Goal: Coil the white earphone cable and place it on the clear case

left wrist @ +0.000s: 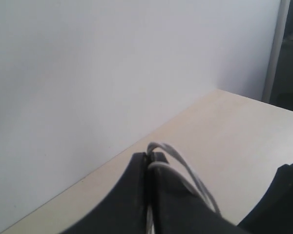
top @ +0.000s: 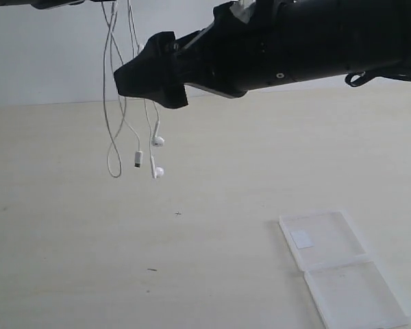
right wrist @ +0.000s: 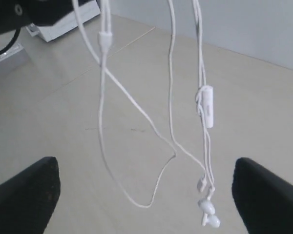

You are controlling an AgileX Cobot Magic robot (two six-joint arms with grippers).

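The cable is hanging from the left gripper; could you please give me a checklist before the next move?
1. Left gripper jaws shut on cable: ok.
2. Earbuds hang off the table: ok.
3. Right gripper jaws open, facing the cable: ok.
4. Cable coiled: not ok, loose loops.
5. Case lies open, nothing on it: ok.
6. Cable free of knots: cannot tell.

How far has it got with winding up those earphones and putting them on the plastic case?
Done: the white earphone cable is lifted off the table, pinched in the left hand, which is shut on it. In hand: it dangles in loose strands, not coiled, with the open right hand facing it. Left: coiling it and setting it on the clear case, which has nothing on it.
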